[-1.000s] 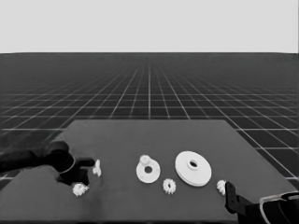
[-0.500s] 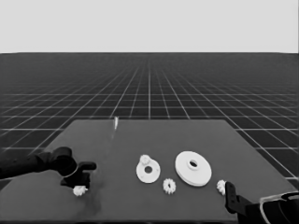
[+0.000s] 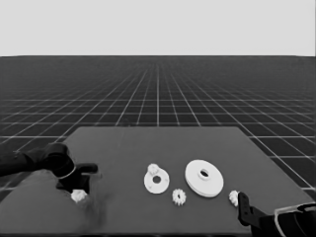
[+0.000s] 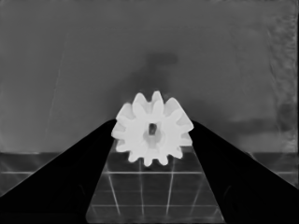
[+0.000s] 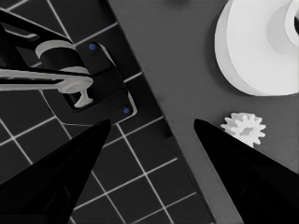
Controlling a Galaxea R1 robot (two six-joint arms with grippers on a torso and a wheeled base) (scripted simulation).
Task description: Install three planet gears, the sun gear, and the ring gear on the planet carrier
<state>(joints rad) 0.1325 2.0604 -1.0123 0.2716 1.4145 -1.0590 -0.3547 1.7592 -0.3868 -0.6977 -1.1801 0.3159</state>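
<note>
My left gripper (image 3: 79,189) is at the table's left end, its two fingers against either side of a small planet gear (image 3: 78,196). In the left wrist view that gear (image 4: 152,133) fills the gap between the fingertips. The planet carrier, the smaller round part (image 3: 157,181), lies mid-table with one gear (image 3: 153,169) on its far rim. Another gear (image 3: 178,197) lies just in front of it. The ring gear, the larger round part (image 3: 204,177), lies to its right. A further gear (image 3: 233,198) lies beside my parked right gripper (image 3: 242,210), which is open (image 5: 152,121) with nothing in it.
The right wrist view shows the table's corner with the larger round part (image 5: 261,46) and a gear (image 5: 243,128) on it. Dark machinery with blue lights (image 5: 93,79) stands past the edge over the floor grid. The thin white piece is out of view.
The thin white piece beside the left gripper a second ago flew toward the table's far side and has vanished. The left gripper shifted slightly left and came down around the gear.
</note>
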